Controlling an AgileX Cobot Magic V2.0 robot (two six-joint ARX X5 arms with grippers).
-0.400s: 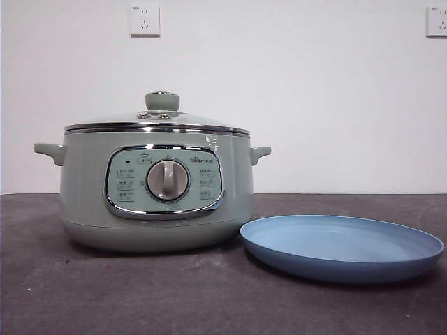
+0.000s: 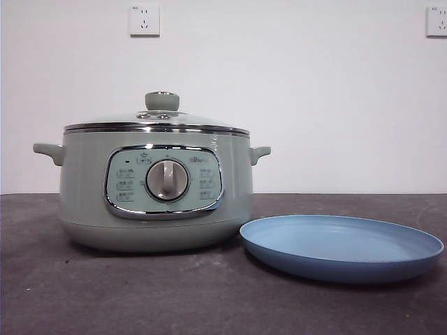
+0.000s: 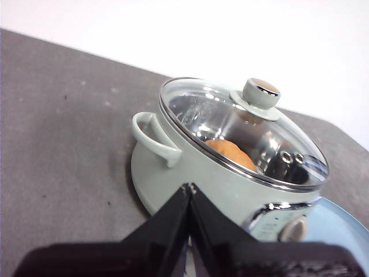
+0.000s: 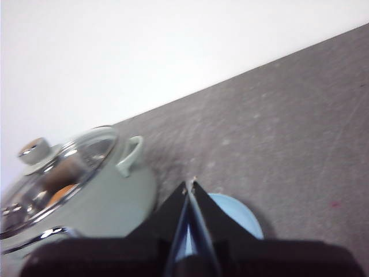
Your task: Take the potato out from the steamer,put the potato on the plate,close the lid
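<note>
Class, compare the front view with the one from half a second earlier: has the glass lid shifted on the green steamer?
No. The domed glass lid sits in the same spot on the sage-green steamer, its knob still just right of the wall socket.

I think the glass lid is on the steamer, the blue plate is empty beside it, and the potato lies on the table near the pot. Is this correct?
Not quite. The potato is not on the table; it sits inside the steamer, visible through the glass lid in the left wrist view. The rest holds: the lid is on and the plate beside the pot is empty.
</note>
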